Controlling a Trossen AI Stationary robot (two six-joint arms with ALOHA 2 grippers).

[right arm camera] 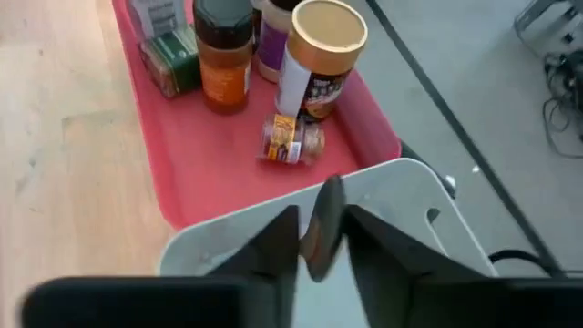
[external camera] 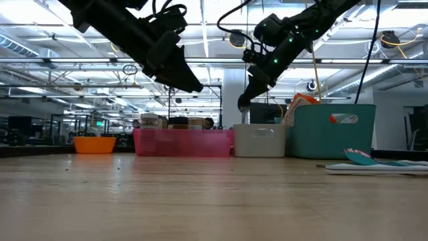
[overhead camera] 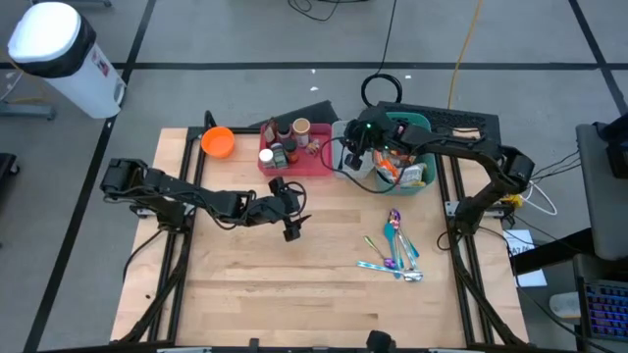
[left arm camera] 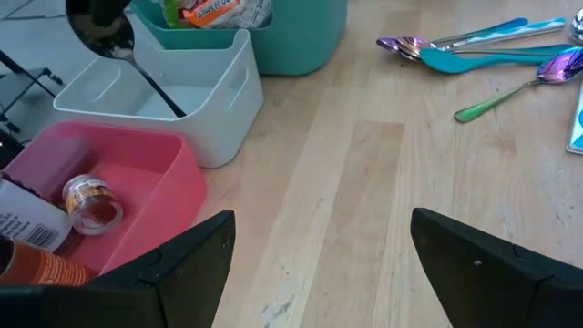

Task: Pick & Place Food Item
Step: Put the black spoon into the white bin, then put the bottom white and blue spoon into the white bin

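The right gripper (right arm camera: pixel 314 239), fingers pinching a spoon (right arm camera: pixel 321 223) above the white bin (right arm camera: pixel 410 196), should release next; left gripper (left arm camera: pixel 319 264) waits wide.

Grey floor (overhead camera: pixel 245 39) w/ black lines; white bin (overhead camera: pixel 59 54).

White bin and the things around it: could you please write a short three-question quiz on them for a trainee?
1. True or false: the left gripper is shut on a jar.
2. What does the right gripper hold above the white bin? A) a spoon B) an orange bowl C) a fork
3. Fill in: the small jar lying on its side rests in the ___ tray.

Key: 1 false, it is open and empty over the table. 2 A. 3 pink.
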